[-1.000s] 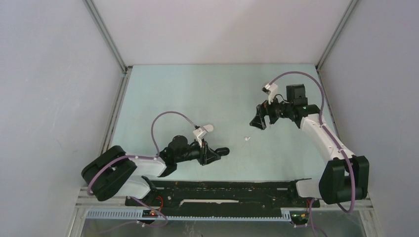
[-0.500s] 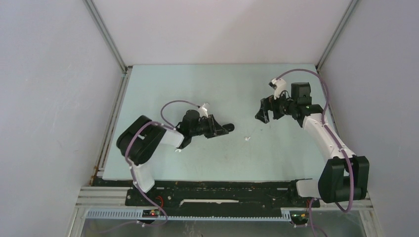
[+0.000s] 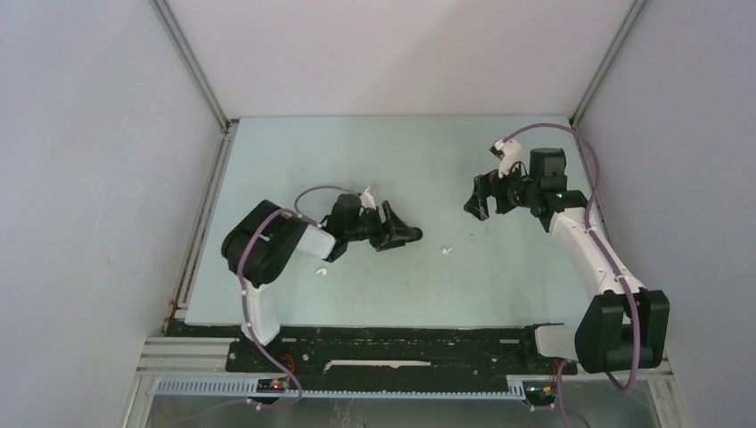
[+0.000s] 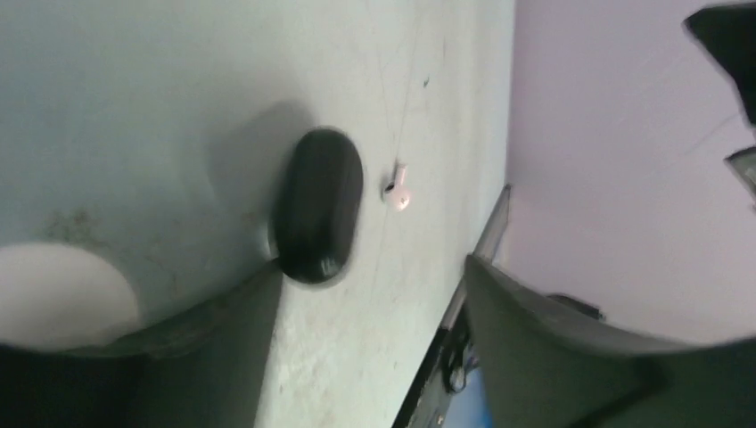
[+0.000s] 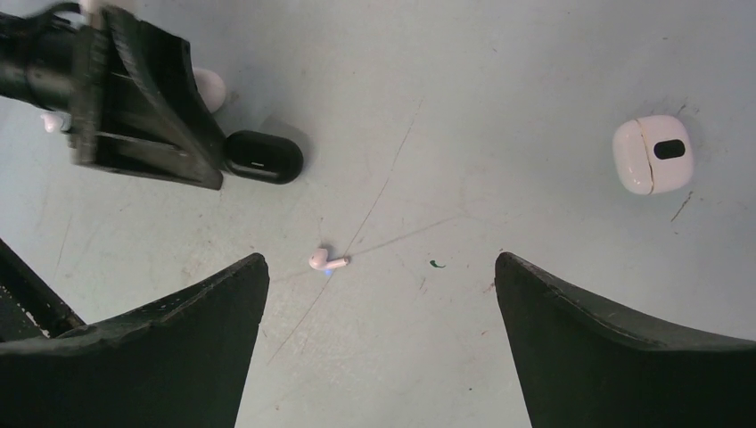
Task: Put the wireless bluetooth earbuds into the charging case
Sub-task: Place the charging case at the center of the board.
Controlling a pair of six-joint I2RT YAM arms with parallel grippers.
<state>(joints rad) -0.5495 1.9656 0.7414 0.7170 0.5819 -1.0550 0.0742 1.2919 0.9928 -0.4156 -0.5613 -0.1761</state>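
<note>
Left pincer, parted, touches one end of the black case; right pincer gapes toward a white earbud.

I find no word, number or brand that I can read in any of my views. The black case carries one small pale mark on its side, perhaps a logo, but too small to tell. The white case shows only a dark oval patch.
</note>
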